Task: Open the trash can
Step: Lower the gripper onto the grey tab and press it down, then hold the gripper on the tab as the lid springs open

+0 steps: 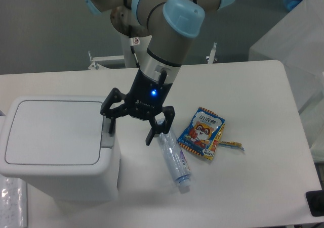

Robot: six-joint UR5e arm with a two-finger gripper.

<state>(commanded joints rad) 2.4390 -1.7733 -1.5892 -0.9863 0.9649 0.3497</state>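
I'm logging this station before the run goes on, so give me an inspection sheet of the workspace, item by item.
Surface: white table, bare toward the right and front.
Job's things: white trash can at the left, lid down flat; grey button tab on its right rim.
Clutter: clear plastic bottle lying on its side; blue snack packet to its right; thin wrapper strip beside the packet.
Grippers: gripper open, one of its fingers just above the button tab, the other over the bottle's top end; contact cannot be told.
Cables: one black cable on the mount behind the arm.
Surroundings: translucent bin at the upper right.
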